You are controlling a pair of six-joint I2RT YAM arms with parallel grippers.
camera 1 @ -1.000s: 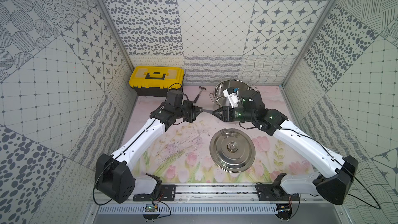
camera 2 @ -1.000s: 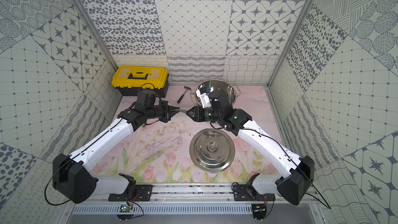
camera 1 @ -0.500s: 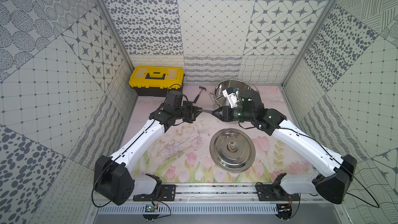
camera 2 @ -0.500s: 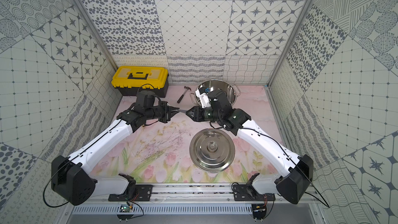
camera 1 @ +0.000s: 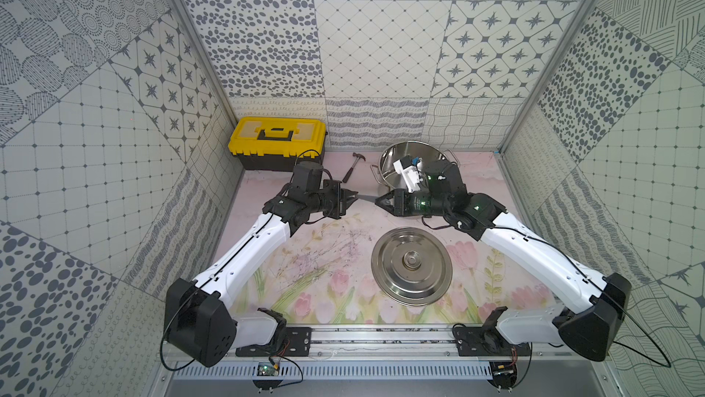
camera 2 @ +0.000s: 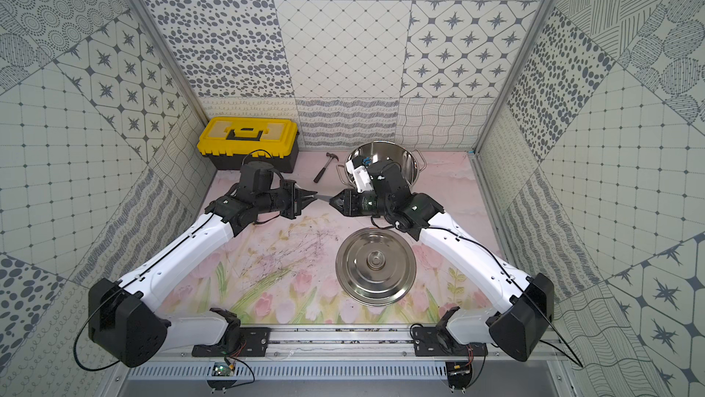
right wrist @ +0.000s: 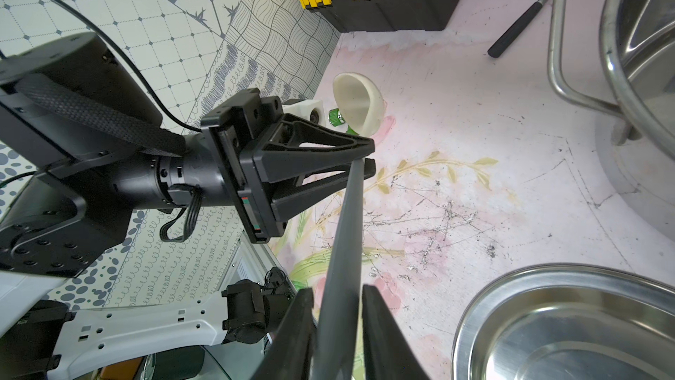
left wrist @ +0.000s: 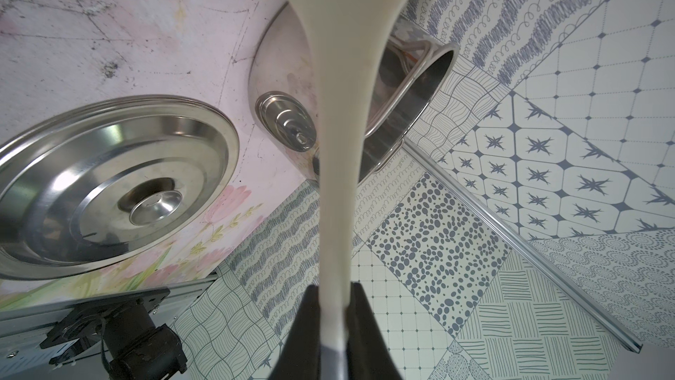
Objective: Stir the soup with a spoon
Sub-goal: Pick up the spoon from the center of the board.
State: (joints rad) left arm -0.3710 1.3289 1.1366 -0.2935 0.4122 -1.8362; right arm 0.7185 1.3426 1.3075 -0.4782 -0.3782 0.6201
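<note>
The spoon (camera 1: 366, 197) hangs level above the mat between both grippers, in front of the steel soup pot (camera 1: 427, 152); no liquid shows in the pot. My left gripper (camera 1: 354, 196) is shut on the spoon's cream neck (left wrist: 339, 140), right where the dark handle begins. The cream bowl (right wrist: 359, 108) sticks out behind the left gripper (right wrist: 369, 157). My right gripper (right wrist: 338, 292) straddles the grey handle (right wrist: 347, 232), fingers close on both sides with a thin gap on one side. Both top views show the two grippers tip to tip, left gripper (camera 2: 313, 195) and right gripper (camera 2: 331, 200).
The pot's lid (camera 1: 412, 265) lies knob up on the flowered mat, in front of the pot and between the two arms. A yellow and black toolbox (camera 1: 277, 139) stands at the back left. A small hammer (camera 1: 353, 170) lies between the toolbox and the pot.
The right gripper's fingers have narrowed round the spoon's handle. The left gripper keeps its hold, and both arms have hardly moved.
</note>
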